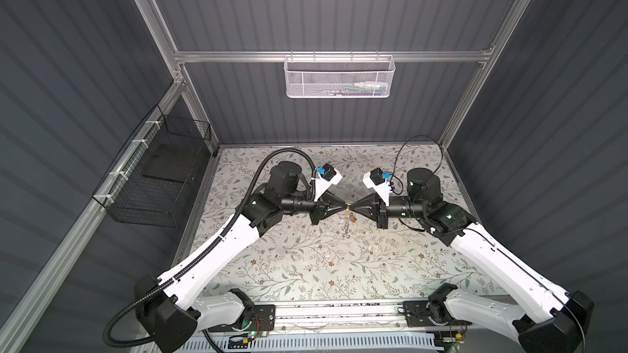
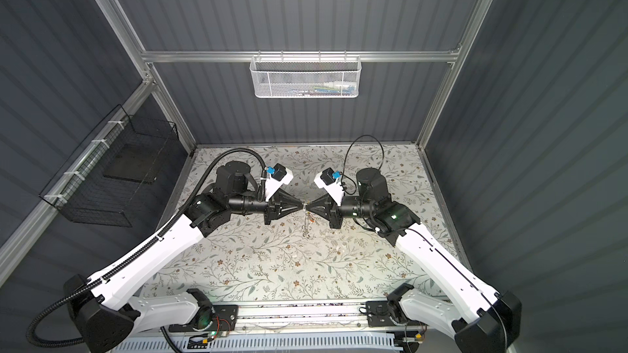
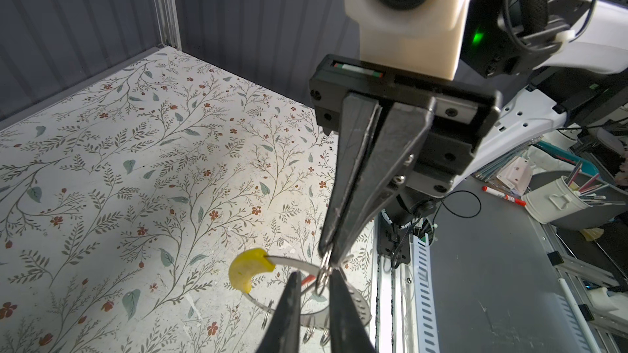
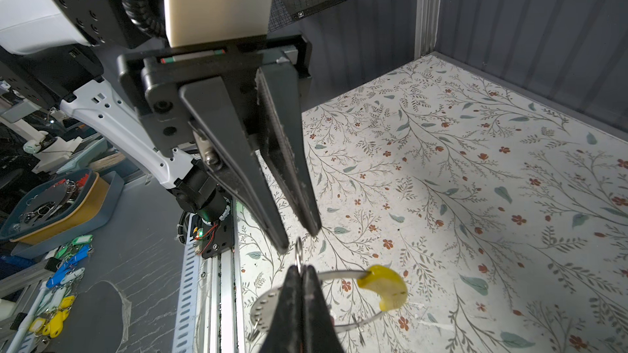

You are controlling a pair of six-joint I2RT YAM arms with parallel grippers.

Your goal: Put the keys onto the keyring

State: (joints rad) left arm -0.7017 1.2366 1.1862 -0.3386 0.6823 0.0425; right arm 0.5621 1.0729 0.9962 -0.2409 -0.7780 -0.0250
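Note:
Both grippers meet tip to tip above the middle of the floral table. My right gripper is shut on the small silvery split ring of the keys. A sliver of the red tag shows just below. The keyring, a thin grey hoop with a yellow section, hangs under the fingertips. My left gripper stands with its jaws a little apart. The split ring and the hoop's band lie in that gap, with space on either side. Small rings dangle from the hoop's wide drilled plate.
A white mesh basket hangs on the back rail. A black wire basket is fixed to the left wall. Beyond the table's front rail lie a tray of keys, coloured tags and a cup of pens.

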